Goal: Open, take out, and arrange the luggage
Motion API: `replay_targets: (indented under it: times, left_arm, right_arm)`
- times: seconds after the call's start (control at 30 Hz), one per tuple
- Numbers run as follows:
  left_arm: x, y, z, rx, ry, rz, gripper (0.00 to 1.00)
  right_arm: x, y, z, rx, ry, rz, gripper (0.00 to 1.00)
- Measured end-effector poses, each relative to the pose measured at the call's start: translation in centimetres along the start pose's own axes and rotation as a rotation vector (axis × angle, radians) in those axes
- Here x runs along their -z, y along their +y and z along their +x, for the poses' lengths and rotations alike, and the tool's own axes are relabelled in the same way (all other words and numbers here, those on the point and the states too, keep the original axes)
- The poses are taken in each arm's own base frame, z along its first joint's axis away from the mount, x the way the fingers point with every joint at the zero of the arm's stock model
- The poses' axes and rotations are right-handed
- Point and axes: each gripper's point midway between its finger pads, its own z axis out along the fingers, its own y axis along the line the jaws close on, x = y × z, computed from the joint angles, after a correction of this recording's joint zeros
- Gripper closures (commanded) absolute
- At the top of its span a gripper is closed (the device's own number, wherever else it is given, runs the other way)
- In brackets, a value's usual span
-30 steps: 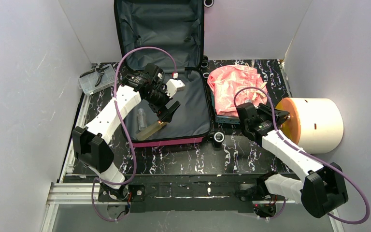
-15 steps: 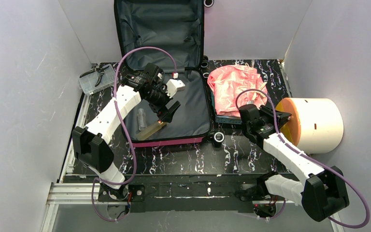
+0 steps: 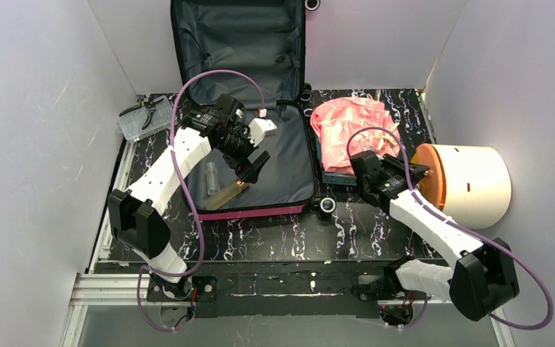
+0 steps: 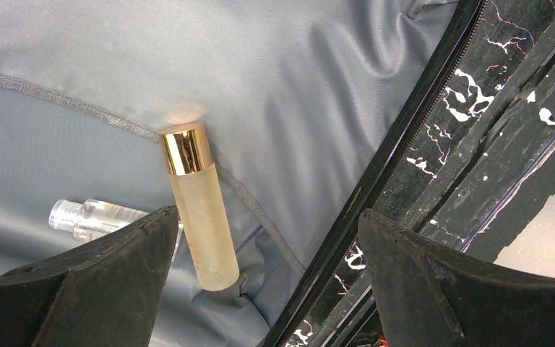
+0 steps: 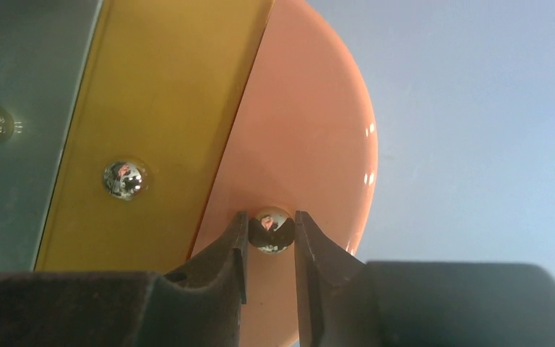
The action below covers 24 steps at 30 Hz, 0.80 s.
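The hot-pink luggage lies open, its lid leaning on the back wall and its grey lining showing. A frosted bottle with a gold cap and a small clear bottle lie in it near the front rim. My left gripper is open and empty just above the frosted bottle. My right gripper is shut on a chrome knob on the orange front of the cream cylinder.
A crumpled pink cloth lies on a flat teal thing right of the luggage. A clear plastic box with pliers sits at the back left. White walls close in on three sides. A yellow panel carries a second knob.
My right gripper has closed on the knob but barely moved. The left arm has barely moved.
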Motion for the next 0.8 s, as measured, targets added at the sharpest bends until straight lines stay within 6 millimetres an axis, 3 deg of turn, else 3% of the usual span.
replay_targets:
  times: [0.3,0.6,0.67,0.8]
  left_arm:
    - [0.0,0.0,0.0,0.000,0.000,0.000,0.05]
    - [0.0,0.0,0.1,0.001,0.003,0.001,0.05]
    - [0.0,0.0,0.1,0.001,0.003,0.001,0.04]
    - [0.0,0.0,0.1,-0.003,0.005,0.001,0.02]
  right_arm:
    - [3.2,-0.2,-5.7,-0.007,-0.135,-0.036,0.99]
    - [4.7,0.2,-7.0,0.006,-0.165,-0.036,0.99]
    - [4.9,0.2,-7.4,-0.003,-0.174,-0.041,0.75]
    - [5.0,0.3,-7.4,-0.011,-0.177,-0.042,0.45]
